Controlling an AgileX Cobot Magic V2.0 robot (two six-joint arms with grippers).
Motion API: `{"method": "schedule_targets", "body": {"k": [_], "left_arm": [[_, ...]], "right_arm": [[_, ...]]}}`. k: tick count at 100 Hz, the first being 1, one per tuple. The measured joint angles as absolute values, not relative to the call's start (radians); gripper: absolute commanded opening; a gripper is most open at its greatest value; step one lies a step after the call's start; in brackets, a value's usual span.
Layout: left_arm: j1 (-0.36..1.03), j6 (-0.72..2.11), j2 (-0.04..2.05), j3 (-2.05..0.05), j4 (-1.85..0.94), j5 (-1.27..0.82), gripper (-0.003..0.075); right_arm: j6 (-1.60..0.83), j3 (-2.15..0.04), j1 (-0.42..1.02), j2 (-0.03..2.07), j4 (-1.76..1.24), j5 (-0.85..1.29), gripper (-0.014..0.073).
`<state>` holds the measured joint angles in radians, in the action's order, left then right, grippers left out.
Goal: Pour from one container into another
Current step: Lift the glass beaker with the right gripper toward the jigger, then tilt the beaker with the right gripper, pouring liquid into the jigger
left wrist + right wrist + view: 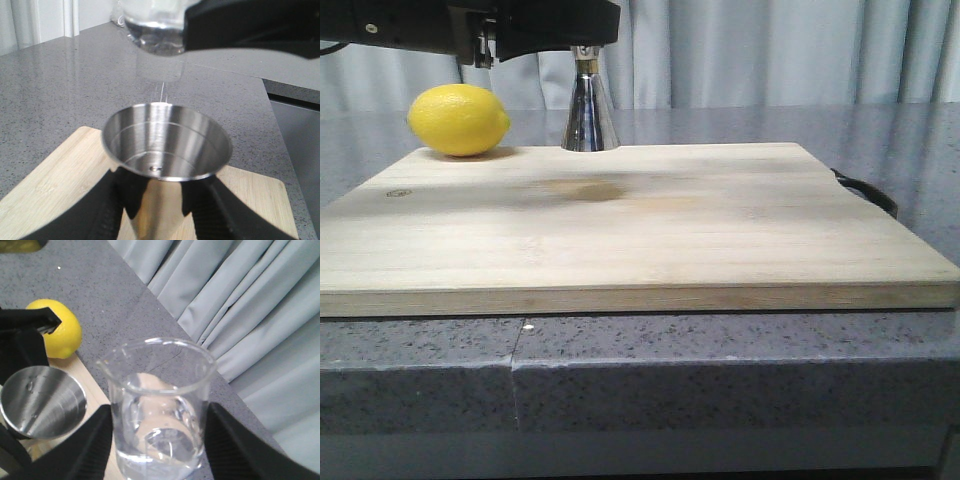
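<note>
The steel jigger [167, 145] is held above the wooden board [55, 180]. My left gripper [162, 200] is shut on it just under its upper cup, one finger on each side. In the front view only the jigger's lower cone [590, 115] and gold band show; black gripper parts [540, 25] hide its top. My right gripper [157, 440] is shut on the glass beaker [157, 400], which holds clear liquid. In the left wrist view the beaker [155, 30] hangs tilted just above the jigger's mouth. A thin streak [162, 95] runs down from it into the cup.
A yellow lemon [458, 119] lies on the board's far left corner, close to the jigger. The board [640, 230] sits on a grey speckled counter [720, 400]. Grey curtains [770, 50] hang behind. A black handle [868, 190] sticks out at the board's right edge.
</note>
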<state>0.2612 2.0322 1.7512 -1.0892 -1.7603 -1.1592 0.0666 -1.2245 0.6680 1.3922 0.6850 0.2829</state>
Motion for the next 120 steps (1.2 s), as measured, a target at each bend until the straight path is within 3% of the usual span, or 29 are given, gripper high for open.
{"method": "schedule_targets", "body": {"k": [120], "left_arm": [[0.261,2.032,1.751,-1.089,-1.76,-1.159,0.0264]], "right_arm": [[0.067,-1.229,0.7,1.41,1.059,0.261,0.0337]]}}
